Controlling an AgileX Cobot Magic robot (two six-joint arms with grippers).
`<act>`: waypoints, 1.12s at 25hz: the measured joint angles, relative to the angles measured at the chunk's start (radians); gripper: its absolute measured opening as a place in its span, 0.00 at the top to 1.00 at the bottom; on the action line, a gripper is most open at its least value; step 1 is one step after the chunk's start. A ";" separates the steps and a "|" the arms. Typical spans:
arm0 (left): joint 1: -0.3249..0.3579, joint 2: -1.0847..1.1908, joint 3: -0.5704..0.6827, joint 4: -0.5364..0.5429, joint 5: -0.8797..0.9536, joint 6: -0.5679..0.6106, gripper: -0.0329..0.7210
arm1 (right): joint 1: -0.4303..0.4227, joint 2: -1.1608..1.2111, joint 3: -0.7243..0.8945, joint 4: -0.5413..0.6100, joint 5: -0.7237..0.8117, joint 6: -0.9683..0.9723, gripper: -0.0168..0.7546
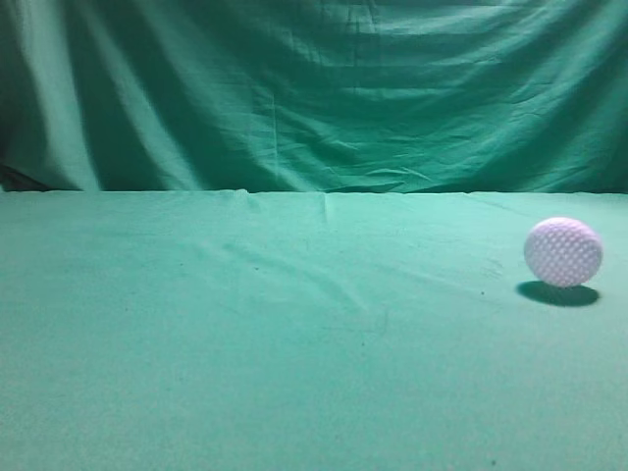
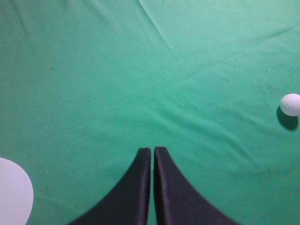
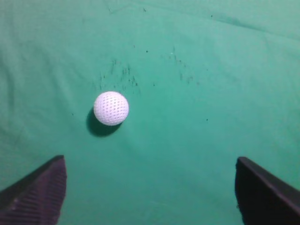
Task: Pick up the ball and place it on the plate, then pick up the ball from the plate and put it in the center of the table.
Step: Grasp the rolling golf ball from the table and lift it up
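The white dimpled ball (image 1: 562,252) rests on the green table (image 1: 294,343) at the right of the exterior view. It shows in the right wrist view (image 3: 111,108), ahead and left of my right gripper (image 3: 150,164), which is open wide and empty above the cloth. It also shows at the right edge of the left wrist view (image 2: 290,104). My left gripper (image 2: 153,149) is shut and empty, hovering over bare cloth. The white plate (image 2: 14,194) peeks in at the lower left of the left wrist view. Neither gripper appears in the exterior view.
A draped green backdrop curtain (image 1: 314,88) hangs behind the table's far edge. Shallow wrinkles (image 1: 285,265) run across the cloth near its middle.
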 joint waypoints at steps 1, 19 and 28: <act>0.000 -0.003 0.000 0.000 0.000 0.000 0.96 | 0.000 0.003 0.000 0.000 0.005 0.005 0.14; 0.000 -0.005 0.000 0.000 0.000 0.000 0.96 | -0.047 0.382 0.000 0.012 -0.157 0.025 0.14; -0.002 -0.005 0.000 0.000 0.000 0.000 0.96 | -0.068 0.527 -0.027 0.039 -0.278 0.004 0.14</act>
